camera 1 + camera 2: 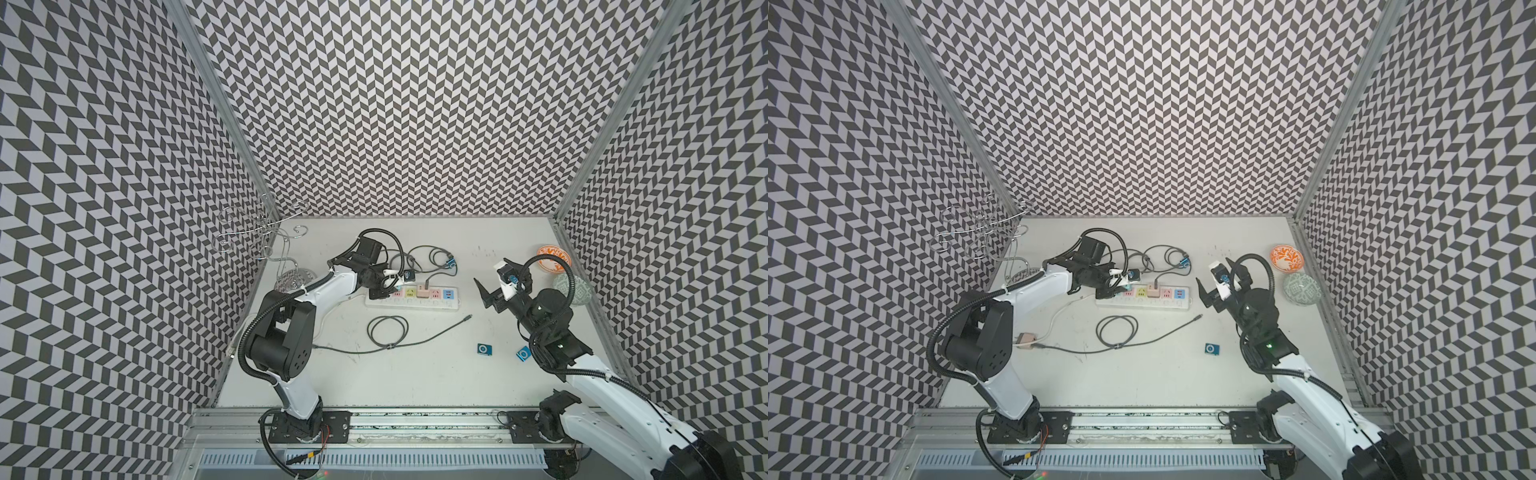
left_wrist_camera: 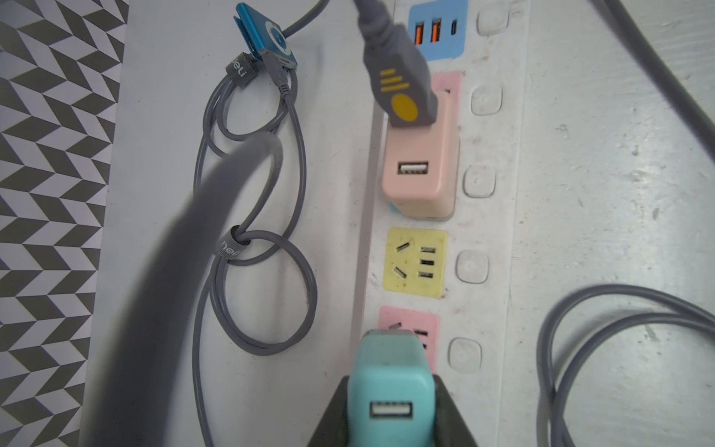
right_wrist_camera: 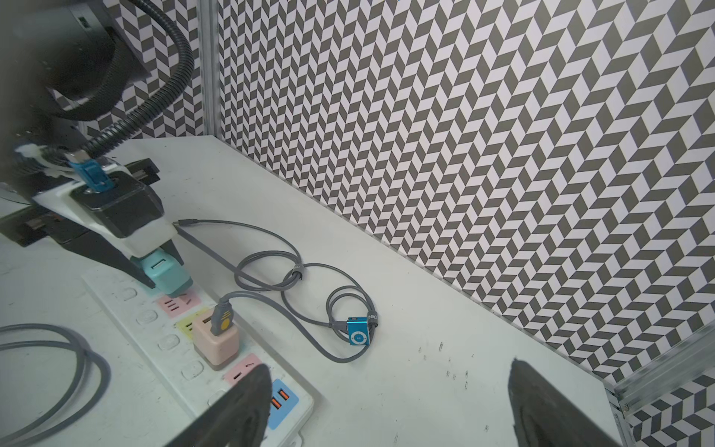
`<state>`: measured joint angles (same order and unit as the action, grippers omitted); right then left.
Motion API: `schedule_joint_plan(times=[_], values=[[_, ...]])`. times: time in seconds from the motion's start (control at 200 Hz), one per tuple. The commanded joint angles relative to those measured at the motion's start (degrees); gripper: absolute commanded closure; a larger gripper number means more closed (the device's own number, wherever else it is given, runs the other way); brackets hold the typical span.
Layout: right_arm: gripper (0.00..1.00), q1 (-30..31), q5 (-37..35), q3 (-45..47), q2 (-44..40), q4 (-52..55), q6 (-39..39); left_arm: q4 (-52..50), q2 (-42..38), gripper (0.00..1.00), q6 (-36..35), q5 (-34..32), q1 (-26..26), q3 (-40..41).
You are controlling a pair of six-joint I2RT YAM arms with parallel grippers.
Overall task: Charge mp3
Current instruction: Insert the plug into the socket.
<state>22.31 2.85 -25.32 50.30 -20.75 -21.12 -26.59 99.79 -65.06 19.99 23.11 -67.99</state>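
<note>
Our left gripper (image 3: 158, 267) grips the teal charger (image 2: 389, 371) over a pink socket of the power strip (image 2: 483, 232). Our right gripper (image 3: 390, 363) gapes wide beside the strip. 1 cabled mp3 (image 3: 358, 331) lies behind it.

Shows a power strip (image 1: 415, 306) with a pink charger (image 1: 423, 291) plugged in. Shows an mp3 player (image 1: 484, 349) near a cable (image 1: 390, 345).

L arm (image 1: 332, 286) stretched fwd, wrist pitched down; L gripper (image 3: 154, 267) clamped on teal adapter (image 2: 389, 387). R arm (image 1: 590, 374) bent at elbow, wrist raised; R gripper (image 1: 494, 276) jaws spread wide, nothing held, prob. tilted toward L side.
</note>
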Motion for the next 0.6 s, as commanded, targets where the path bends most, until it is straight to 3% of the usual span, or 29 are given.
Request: schedule_joint_plan(times=[0.0,0.596], values=[[0.07,-0.31,0.86,0.43,0.05,-2.01,0.54,-2.13,0.05,1.00,-1.40,1.62,0.39,0.03],[0.07,-0.36,0.87,1.34,-0.45,-2.52,0.82,-4.18,3.41,1.00,-1.34,1.62,1.00,-1.11]])
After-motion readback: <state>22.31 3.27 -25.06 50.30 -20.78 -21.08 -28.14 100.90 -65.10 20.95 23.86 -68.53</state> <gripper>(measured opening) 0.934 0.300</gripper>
